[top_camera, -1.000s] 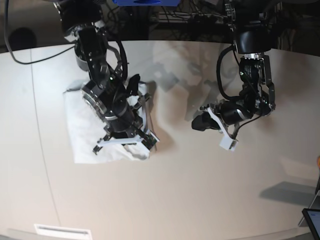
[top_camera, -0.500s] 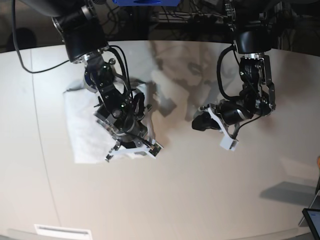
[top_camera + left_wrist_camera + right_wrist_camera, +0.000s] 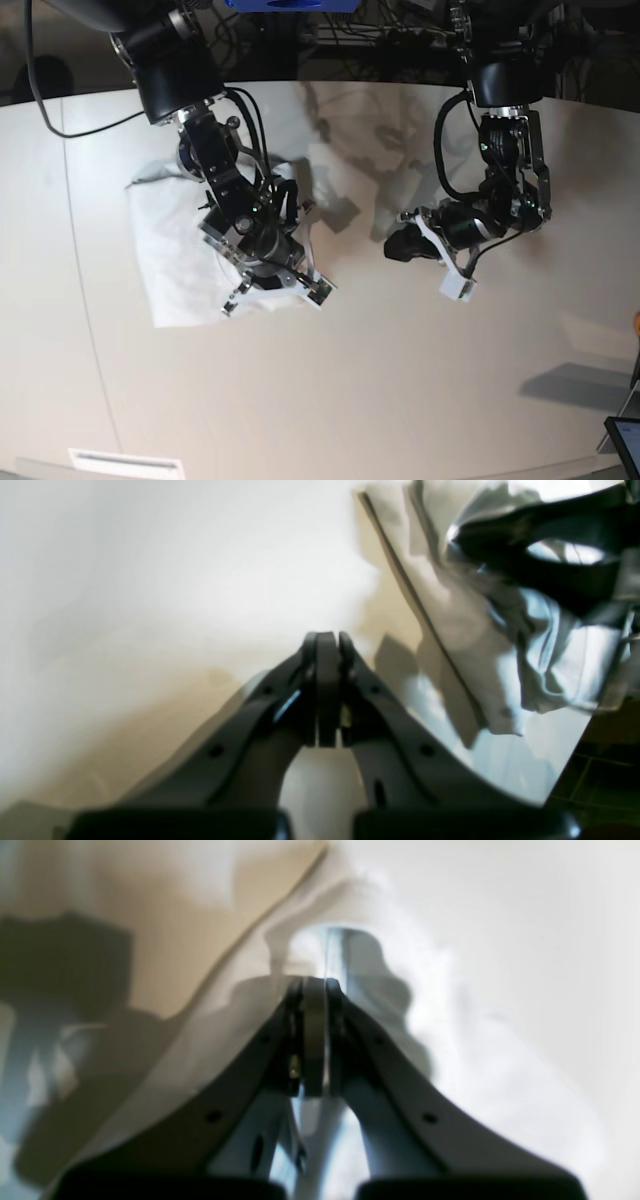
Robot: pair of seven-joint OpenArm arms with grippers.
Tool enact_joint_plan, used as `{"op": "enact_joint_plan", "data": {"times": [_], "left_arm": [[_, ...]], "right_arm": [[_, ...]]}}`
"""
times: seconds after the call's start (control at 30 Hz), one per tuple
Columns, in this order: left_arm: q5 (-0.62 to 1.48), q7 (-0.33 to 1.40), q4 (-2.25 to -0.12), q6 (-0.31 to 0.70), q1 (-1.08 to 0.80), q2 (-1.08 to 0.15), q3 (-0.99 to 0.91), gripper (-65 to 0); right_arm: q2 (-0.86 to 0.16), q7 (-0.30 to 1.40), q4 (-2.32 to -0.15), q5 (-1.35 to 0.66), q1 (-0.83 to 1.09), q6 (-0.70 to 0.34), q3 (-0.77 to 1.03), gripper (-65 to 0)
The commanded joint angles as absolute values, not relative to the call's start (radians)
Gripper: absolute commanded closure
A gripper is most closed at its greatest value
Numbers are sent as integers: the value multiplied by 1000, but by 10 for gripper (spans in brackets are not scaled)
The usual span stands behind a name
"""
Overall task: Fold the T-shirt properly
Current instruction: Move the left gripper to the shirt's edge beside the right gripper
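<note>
Since a second ago the right tool [image 3: 278,290] has come down lower over the shirt [image 3: 178,262]; its wrist view shows its tips together, cloth beyond. The left tool [image 3: 327,652], tips together, hangs over bare worktop. The shirt lies folded near the left edge.

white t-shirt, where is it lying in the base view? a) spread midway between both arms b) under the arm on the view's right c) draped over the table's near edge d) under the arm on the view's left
d: the wrinkly white cotton T-shirt lies folded on the off-white tabletop beneath the right end effector, while the left end effector hangs over bare table.
</note>
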State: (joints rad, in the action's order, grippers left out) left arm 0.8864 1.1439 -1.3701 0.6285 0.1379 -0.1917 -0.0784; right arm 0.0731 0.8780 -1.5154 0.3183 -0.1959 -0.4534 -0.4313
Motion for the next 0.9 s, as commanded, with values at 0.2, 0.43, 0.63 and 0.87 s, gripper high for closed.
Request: {"op": "enact_joint_plan", "data": {"times": [0.2, 0.43, 0.63, 0.87], "left_arm": [[911, 1130, -1394, 633, 157, -194, -38, 0], [911, 1129, -1561, 633, 105, -193, 8, 0], [911, 1135, -1770, 633, 15, -199, 117, 0], [911, 1135, -1802, 631, -111, -194, 213, 0]], "right_arm": [[59, 943, -1822, 355, -236, -446, -395, -9], [42, 964, -1837, 503, -156, -447, -245, -9], [1, 963, -1839, 512, -116, -446, -111, -9], [-79, 970, -1837, 512, -84, -446, 10, -10]]}}
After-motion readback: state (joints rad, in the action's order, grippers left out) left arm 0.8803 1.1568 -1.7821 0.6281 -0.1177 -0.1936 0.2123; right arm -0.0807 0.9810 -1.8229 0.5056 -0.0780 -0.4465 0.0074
